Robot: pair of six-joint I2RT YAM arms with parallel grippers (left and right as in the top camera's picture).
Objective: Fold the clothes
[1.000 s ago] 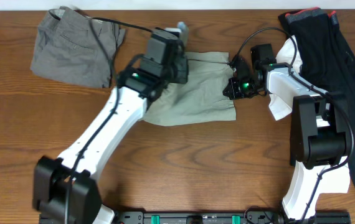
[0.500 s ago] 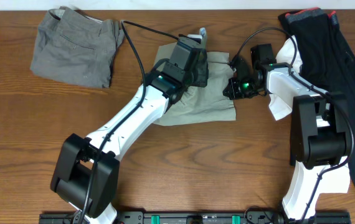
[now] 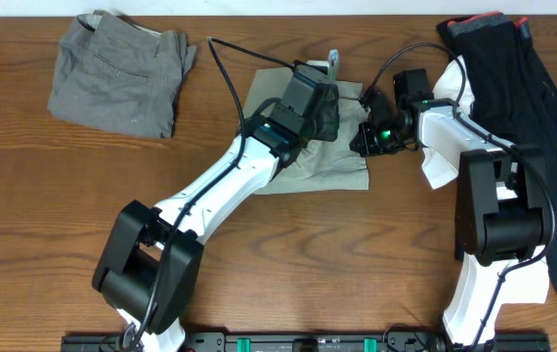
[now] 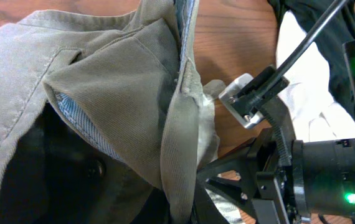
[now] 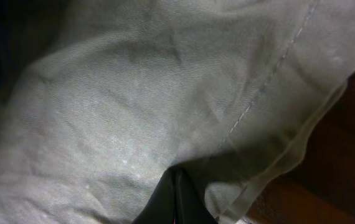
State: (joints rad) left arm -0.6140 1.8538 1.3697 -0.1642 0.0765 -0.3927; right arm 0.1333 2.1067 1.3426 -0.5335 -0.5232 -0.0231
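Two arms meet over one pair of khaki shorts, spread on the wooden table between two other heaps of clothing.

The left fingers sit over the upper middle of the shorts. They are closed tight on a bunched piece of the waistband, so a strip of cloth stands up off the rest at the far edge of the shorts. In the left wrist view the gathered fabric hangs right in front of the lens. One fold is turned back to show the pale blue lining, and the fingers themselves are hidden behind the cloth.

The right fingers are at the right edge of the shorts. They are shut to a thin dark point with the cloth caught at the tips, just inside the stitched hem. Bare table shows beyond that hem.

The lower half of the shorts lies flat, and its lower right corner is clear of both arms.

Well to the left of the khaki shorts, a darker grey pair of shorts lies crumpled. To the right of the khaki shorts, beyond the right arm, a black garment lies over a white T-shirt. Neither touches the khaki shorts.
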